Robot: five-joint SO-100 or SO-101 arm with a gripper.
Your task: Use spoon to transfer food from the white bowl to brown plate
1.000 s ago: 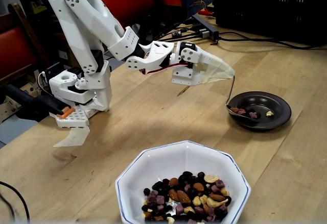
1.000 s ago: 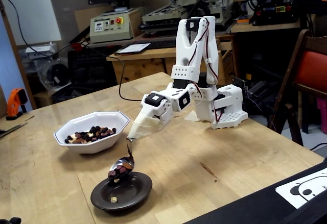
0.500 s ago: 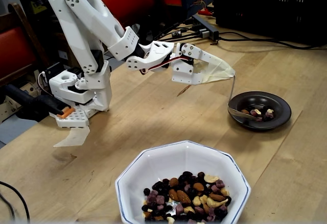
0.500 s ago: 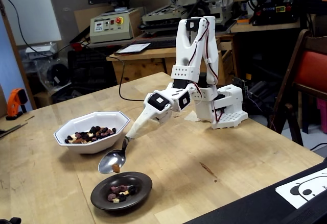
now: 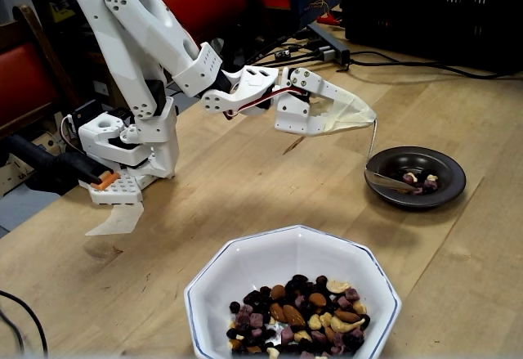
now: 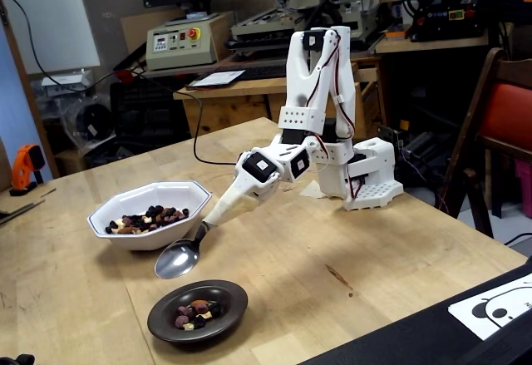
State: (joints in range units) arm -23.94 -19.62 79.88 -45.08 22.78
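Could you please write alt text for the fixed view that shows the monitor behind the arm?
A white arm's gripper holds an empty, tipped spoon above a brown plate holding some food. A white bowl with more sits behind on the wooden table.

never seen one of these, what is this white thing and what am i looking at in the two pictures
It is a small white robot arm clamped to a wooden table, with a two-finger gripper at its end. Both pictures come from cameras that stand still: one looks across the white bowl towards the arm, the other looks from the opposite side, with the workshop behind.

The gripper is shut on the thin handle of a metal spoon. The spoon is tipped on its side over the brown plate and looks empty.

On the table stand a white bowl holding the food, a mix of nuts and dried fruit, and the brown plate with a few pieces in it.
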